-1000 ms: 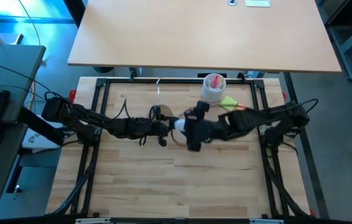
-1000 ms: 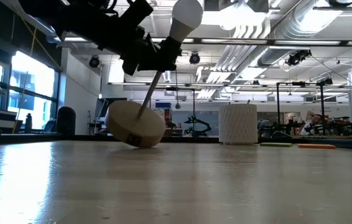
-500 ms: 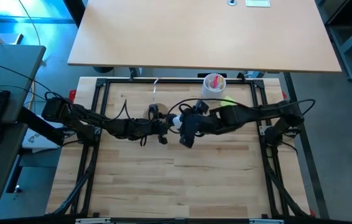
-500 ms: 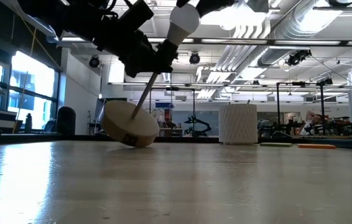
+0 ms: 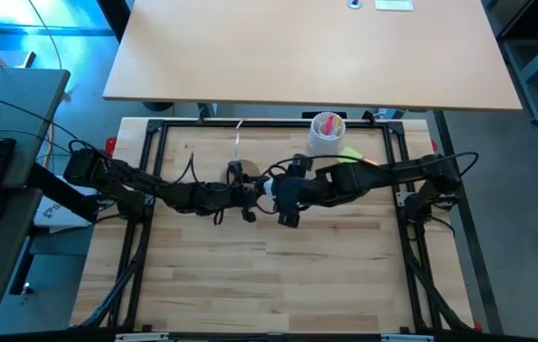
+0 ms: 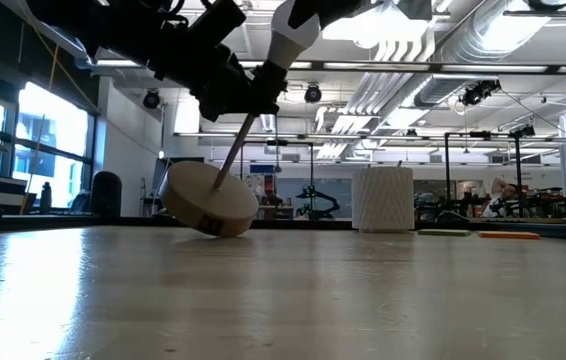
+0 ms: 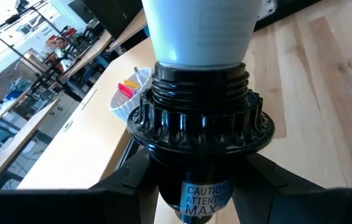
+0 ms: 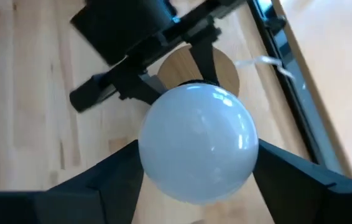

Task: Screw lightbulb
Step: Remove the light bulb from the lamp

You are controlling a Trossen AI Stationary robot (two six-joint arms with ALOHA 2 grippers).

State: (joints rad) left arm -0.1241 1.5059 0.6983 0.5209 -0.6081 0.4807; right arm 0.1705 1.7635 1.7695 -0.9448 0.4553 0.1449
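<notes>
The black lamp socket (image 7: 199,134) is gripped by the left hand (image 5: 246,193), so that it cannot turn while the lightbulb (image 8: 198,143) is screwed in; the wooden disc stand (image 6: 208,199) below it is tipped on the surface (image 5: 326,266). Right of the socket, the right hand (image 5: 280,195) is closed partway round the lightbulb's globe, which sits in the socket's mouth.

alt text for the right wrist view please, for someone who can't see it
A white lightbulb fills the centre, flanked by the right gripper's two dark fingers. Behind it the left gripper holds its black socket above a round wooden base and the wooden table.
</notes>
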